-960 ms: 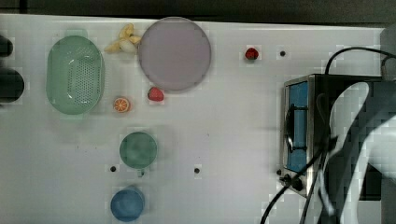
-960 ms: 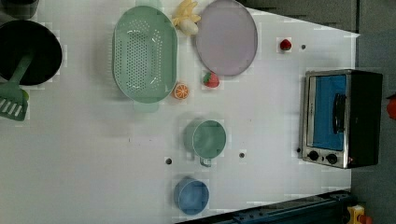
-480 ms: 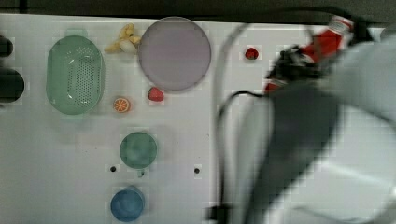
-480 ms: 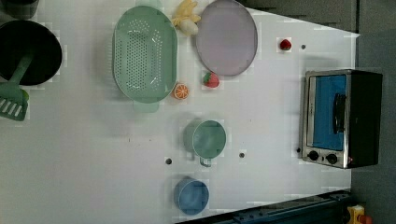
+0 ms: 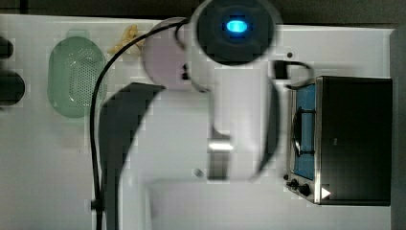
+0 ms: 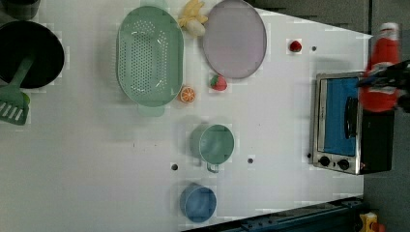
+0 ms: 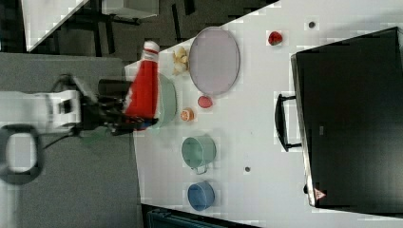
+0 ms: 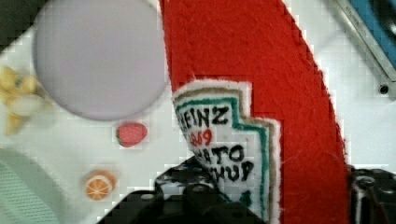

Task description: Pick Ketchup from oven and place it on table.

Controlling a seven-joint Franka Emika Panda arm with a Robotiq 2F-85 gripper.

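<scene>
Across the top view, the arm [image 5: 230,96] covers the middle of the white table [image 5: 43,158], its round blue-lit end near the purple plate [image 5: 160,62]. The oven [image 5: 342,139] sits at the top view's right, its bluish glass door and handle facing the arm. A green colander [image 5: 76,84] lies at the top view's left, with banana pieces [image 5: 125,39] beside it.

From the left view, the Ketchup [image 6: 384,67] is up in the air at the left view's right edge, over the oven's upper corner, with the dark hand [image 6: 391,79] clamped across its body. Also on the table are a strawberry [image 6: 218,82], an orange slice [image 6: 187,94], a green cup [image 6: 216,144], a blue cup [image 6: 198,203] and a small red fruit [image 6: 295,46]. A black pan [image 6: 29,53] and a green spatula [image 6: 13,104] sit at the left view's left.

Seen in the right view, the bottle lies sideways in the hand, white cap pointing up the frame, in front of the colander and well apart from the oven.

Up close in the wrist view, the hand's fingers [image 8: 196,186] press the bottle's white label, with the plate, strawberry and orange slice on the table beyond.
</scene>
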